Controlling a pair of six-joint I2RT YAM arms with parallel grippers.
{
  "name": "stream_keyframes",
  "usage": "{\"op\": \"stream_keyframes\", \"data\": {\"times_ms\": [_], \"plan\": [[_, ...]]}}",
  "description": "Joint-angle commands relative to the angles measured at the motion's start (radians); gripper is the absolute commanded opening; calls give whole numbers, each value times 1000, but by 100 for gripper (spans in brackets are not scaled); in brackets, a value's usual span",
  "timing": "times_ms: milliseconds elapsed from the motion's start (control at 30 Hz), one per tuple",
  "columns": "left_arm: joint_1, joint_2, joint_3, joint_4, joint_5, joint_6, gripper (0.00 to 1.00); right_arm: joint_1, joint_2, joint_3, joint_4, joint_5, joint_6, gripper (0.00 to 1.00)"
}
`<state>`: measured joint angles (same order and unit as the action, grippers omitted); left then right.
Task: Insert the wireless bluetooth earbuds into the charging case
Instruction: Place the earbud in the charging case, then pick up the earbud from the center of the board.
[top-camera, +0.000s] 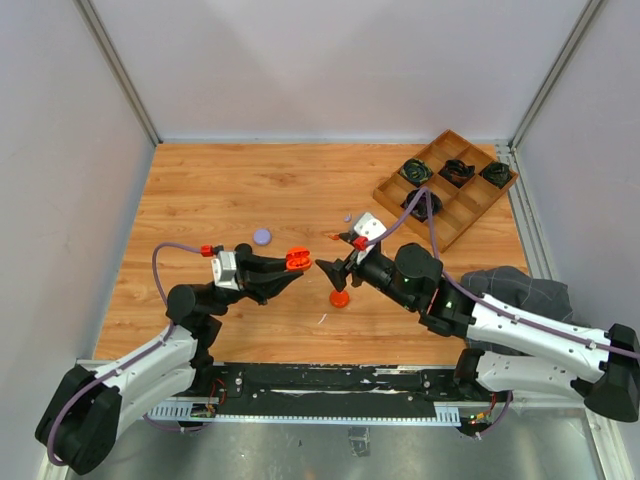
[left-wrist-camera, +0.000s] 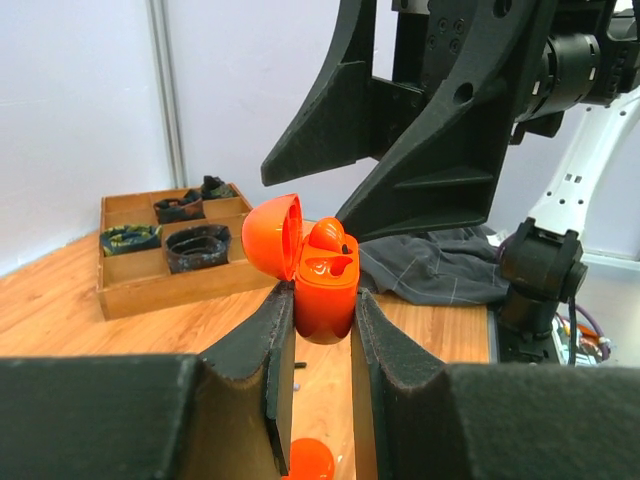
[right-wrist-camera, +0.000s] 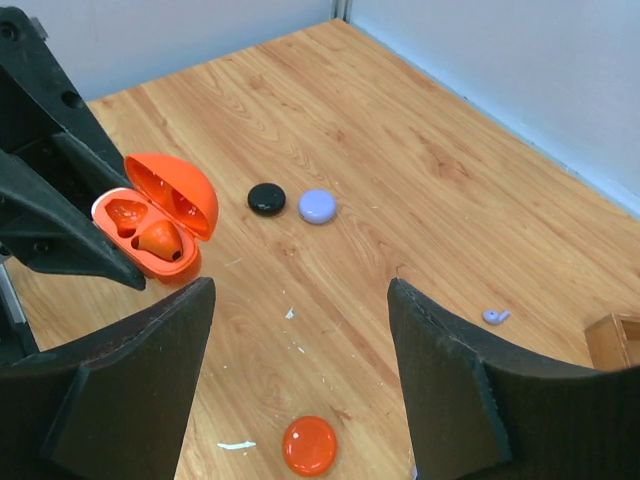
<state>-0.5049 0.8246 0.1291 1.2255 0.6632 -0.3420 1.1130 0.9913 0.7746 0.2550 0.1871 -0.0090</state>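
My left pincer (left-wrist-camera: 321, 325) clamps the orange clamshell charging case (right-wrist-camera: 160, 215), lid open, small orange earbud (right-wrist-camera: 160, 240) seated; right pincer (right-wrist-camera: 300, 290) gapes empty beside it.

Charging case (left-wrist-camera: 325, 290) sides hidden behind fingers (left-wrist-camera: 262, 350)

white arms (top-camera: 150, 365), black pincers (top-camera: 300, 262), purple cables (top-camera: 156, 262)

Centre gap: right gripper (top-camera: 327, 255), jaws spread wide, stands just short of the orange case (top-camera: 296, 259); only a narrow space between them.
Case: clamped in the left gripper (left-wrist-camera: 322, 330) above the table (top-camera: 200, 190); an orange earbud (right-wrist-camera: 160, 240) fills one socket.
Underneath: orange disc (top-camera: 340, 298) on the wood.
Far side: black disc (right-wrist-camera: 266, 197) and lilac disc (right-wrist-camera: 317, 205) near each other, lilac earbud (right-wrist-camera: 495, 317) well apart, bare wood around.
Right flank: wooden tray (top-camera: 385, 190) and grey cloth (top-camera: 510, 285) crowd that edge.
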Motion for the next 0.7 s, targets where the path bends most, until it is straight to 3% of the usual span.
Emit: {"op": "stream_keyframes", "data": {"times_ms": [0, 267, 667], "plan": [[8, -24, 12, -55, -52, 51, 0, -60, 0, 32, -66, 5, -9, 71], [8, -40, -7, -228, -227, 151, 0, -237, 131, 86, -177, -100, 25, 72], [15, 68, -21, -291, -342, 241, 0, -450, 511, 228, -189, -234, 78, 66]]}}
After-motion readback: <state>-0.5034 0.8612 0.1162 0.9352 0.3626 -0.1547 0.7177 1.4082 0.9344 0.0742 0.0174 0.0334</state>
